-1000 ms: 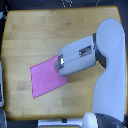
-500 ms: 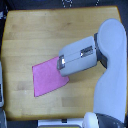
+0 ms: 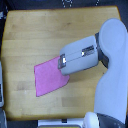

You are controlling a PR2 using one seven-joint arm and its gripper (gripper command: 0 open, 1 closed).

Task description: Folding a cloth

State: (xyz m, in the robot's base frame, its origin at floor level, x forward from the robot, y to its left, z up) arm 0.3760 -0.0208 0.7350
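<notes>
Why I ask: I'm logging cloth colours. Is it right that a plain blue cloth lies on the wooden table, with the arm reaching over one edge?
Not quite: the cloth is pink, not blue, as the exterior view shows. It does lie on the wooden table, with the arm over one edge.

Single exterior view only, so no overlap with any other camera. Looks down from high overhead, almost straight onto the light wooden bench. Far enough back to take in nearly the whole benchtop, edge to edge, with dark floor showing along the top. Small plain pink cloth near frame centre. Bulky white and grey robot arm entering from the exterior view's right, filling the lower right.
</notes>
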